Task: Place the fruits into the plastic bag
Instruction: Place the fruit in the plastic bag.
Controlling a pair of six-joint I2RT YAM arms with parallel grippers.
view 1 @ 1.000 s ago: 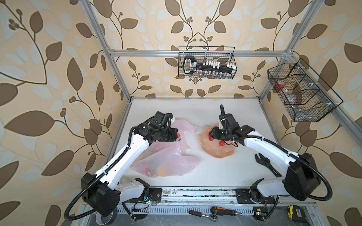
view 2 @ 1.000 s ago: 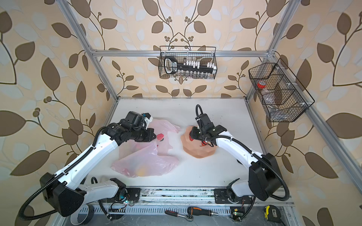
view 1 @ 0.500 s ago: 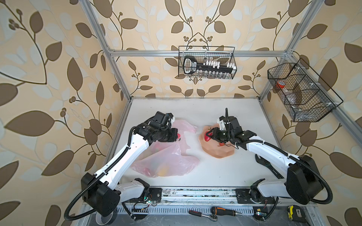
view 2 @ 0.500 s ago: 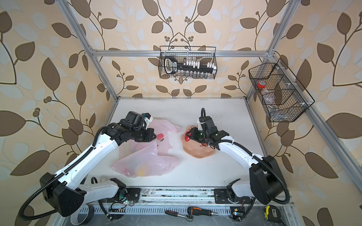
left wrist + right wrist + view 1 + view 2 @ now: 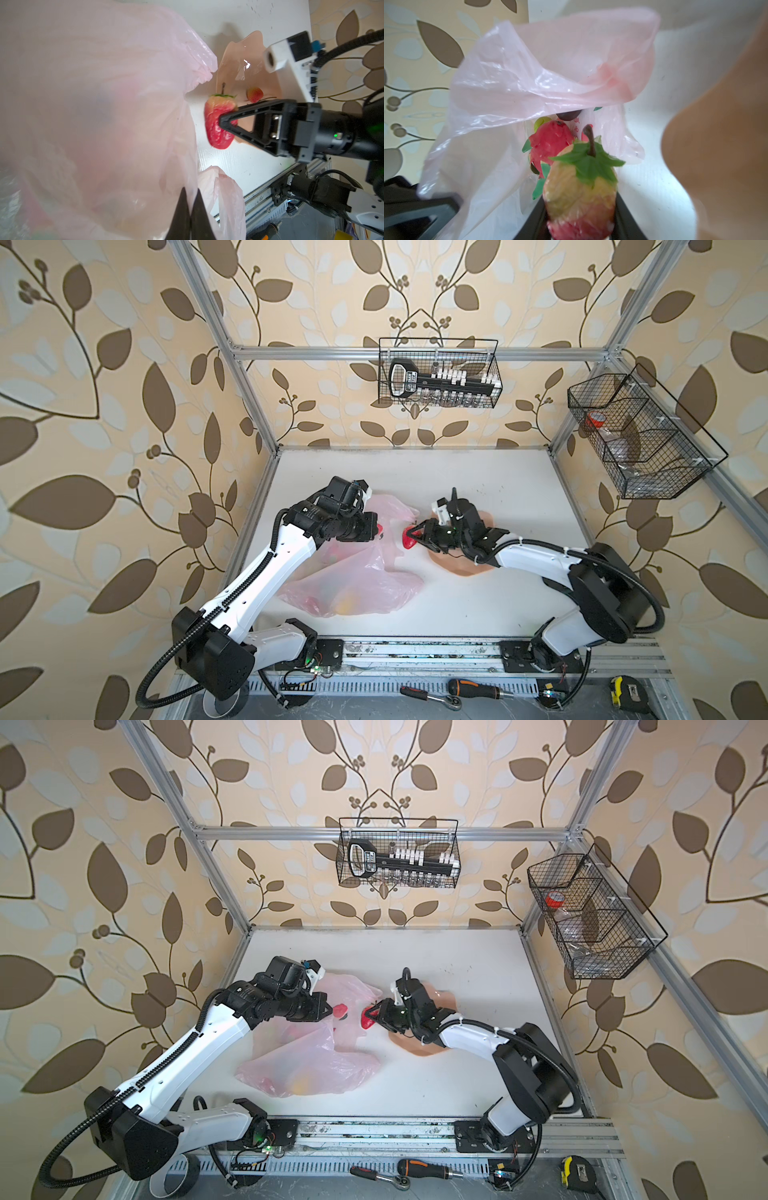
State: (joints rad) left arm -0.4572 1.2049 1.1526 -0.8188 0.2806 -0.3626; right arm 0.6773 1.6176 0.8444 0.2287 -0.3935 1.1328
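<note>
The left gripper [image 5: 191,194] is clenched on the rim of the plastic bag [image 5: 353,580], lifting it so the mouth gapes toward the plate [image 5: 469,568]. The right gripper [image 5: 224,121] grasps a strawberry [image 5: 213,133], held above the table [image 5: 478,489] just beside that mouth, apparently for insertion. A dragon fruit [image 5: 550,141] lies inside the bag. A second strawberry [image 5: 254,94] sits on the plate.

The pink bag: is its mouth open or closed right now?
Open. The left gripper holds the upper edge of the plastic bag lifted; the right wrist view looks through the gap at a dragon fruit inside.
</note>
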